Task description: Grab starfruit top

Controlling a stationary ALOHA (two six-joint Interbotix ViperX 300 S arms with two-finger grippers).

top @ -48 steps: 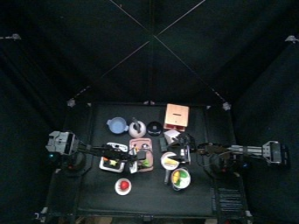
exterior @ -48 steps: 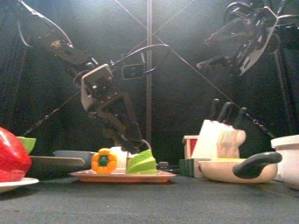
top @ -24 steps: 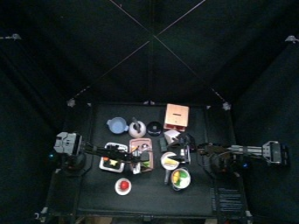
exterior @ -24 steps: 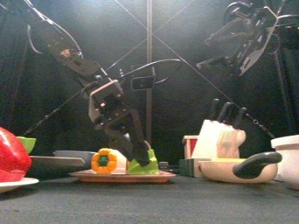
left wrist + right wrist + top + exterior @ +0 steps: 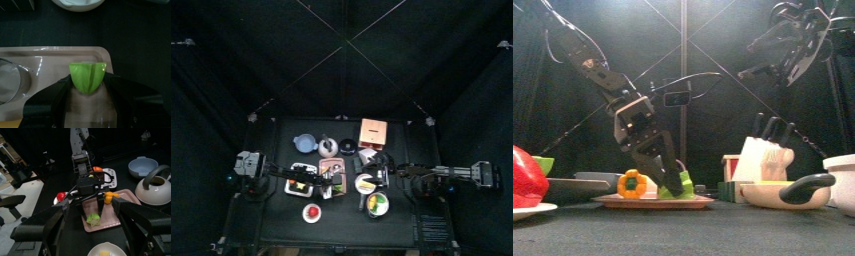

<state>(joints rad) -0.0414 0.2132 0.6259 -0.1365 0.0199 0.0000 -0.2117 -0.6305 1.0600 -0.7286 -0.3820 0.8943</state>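
Observation:
The starfruit (image 5: 87, 77) is a small yellow-green piece lying near the corner of the pink board (image 5: 47, 57). My left gripper (image 5: 89, 85) is down on the board with one jaw against each side of the fruit, shut on it. In the front view the left gripper (image 5: 671, 176) reaches down onto the starfruit (image 5: 677, 186). The fruit also shows in the right wrist view (image 5: 93, 218). My right gripper (image 5: 90, 208) is open and empty, held high at the right (image 5: 787, 50).
An orange pepper piece (image 5: 633, 183) lies on the board beside the starfruit. A red pepper (image 5: 524, 178) sits on a plate at the left. A knife block (image 5: 764, 155) and a pan (image 5: 787, 190) stand at the right. A white kettle (image 5: 155, 185) and a blue bowl (image 5: 143, 165) stand behind.
My left gripper has come down from above the board onto the starfruit and now has its jaws on it. The right arm has not moved.

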